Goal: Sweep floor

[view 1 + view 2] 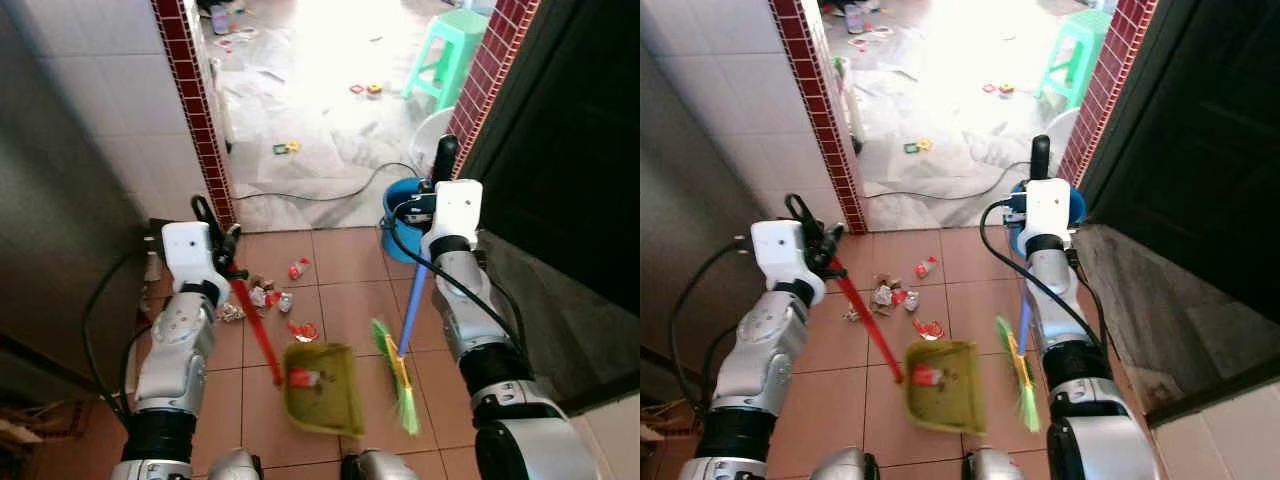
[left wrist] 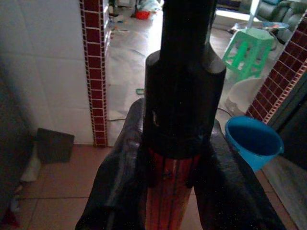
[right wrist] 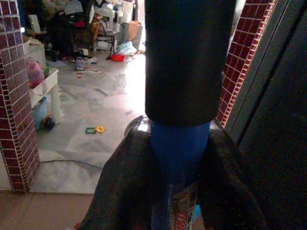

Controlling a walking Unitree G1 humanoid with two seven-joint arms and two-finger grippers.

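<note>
I am holding the dustpan (image 1: 322,388) with my left gripper (image 1: 213,243) — its fingers (image 2: 120,182) are closing tightly around the red handle (image 1: 256,334), just under the black cap. The pan is resting on the tiled floor (image 1: 345,265) in front of me, and one red wrapper (image 1: 304,377) is already lying inside it. My right gripper (image 1: 437,190) is clamping on the blue pole of the broom (image 1: 401,372); the green bristles are touching the floor just beside the right edge of the pan. A small heap of litter (image 1: 262,296) — crumpled paper and red wrappers — is lying on the tiles between the pan and the doorway. A blue bucket (image 1: 398,225) is standing near my right arm. Beyond the doorway a green stool (image 1: 446,52) is standing on the pale floor.
</note>
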